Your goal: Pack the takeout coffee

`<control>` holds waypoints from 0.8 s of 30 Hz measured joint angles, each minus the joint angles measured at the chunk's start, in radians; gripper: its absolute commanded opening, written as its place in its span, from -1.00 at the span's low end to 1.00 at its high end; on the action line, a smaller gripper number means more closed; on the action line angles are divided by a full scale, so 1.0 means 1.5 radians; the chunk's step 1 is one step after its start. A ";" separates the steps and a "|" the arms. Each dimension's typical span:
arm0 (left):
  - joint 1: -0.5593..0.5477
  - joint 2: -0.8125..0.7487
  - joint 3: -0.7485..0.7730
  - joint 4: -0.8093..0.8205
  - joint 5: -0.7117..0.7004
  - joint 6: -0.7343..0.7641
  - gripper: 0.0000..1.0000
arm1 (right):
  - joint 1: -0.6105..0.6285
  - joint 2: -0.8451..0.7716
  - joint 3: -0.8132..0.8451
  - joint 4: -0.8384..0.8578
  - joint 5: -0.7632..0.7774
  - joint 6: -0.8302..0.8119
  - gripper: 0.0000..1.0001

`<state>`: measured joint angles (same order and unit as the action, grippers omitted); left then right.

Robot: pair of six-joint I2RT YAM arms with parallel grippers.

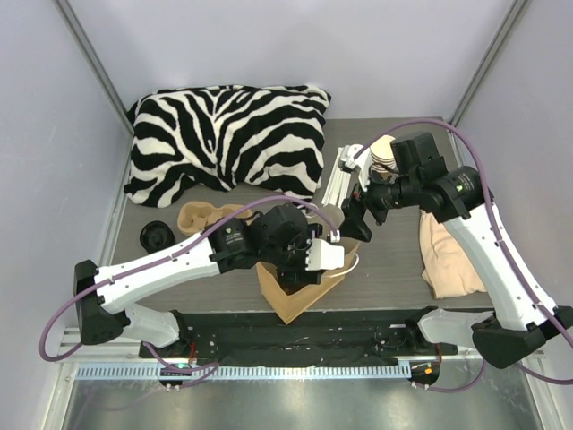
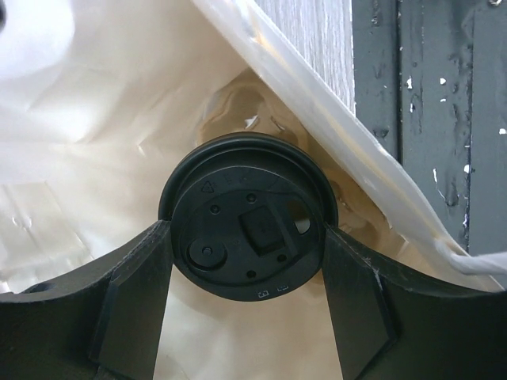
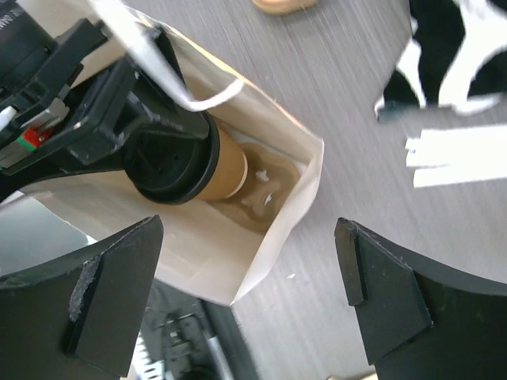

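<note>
The black lid (image 2: 238,261) bears an embossed triangle sign; its small rim marks cannot be read.

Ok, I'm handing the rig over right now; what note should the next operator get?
Left end effector: shut on the tan paper coffee cup with round black plastic lid, inside the open brown paper bag.
Right end effector: open, over the bag's edge, holding nothing.
Done: cup is in the bag.
Left to do: release it and pull the left arm out; whether it sits on the bag's bottom, I cannot tell.
</note>
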<state>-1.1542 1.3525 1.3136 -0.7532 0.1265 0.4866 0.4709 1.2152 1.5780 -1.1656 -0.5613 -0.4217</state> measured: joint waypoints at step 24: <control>0.029 0.000 0.000 -0.013 0.041 0.043 -1.00 | 0.049 0.163 0.026 0.068 -0.129 -0.260 0.10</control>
<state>-1.1107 1.3525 1.3136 -0.7727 0.1879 0.5510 0.5438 1.4601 1.6176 -1.0641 -0.7551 -0.8112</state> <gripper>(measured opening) 0.733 0.624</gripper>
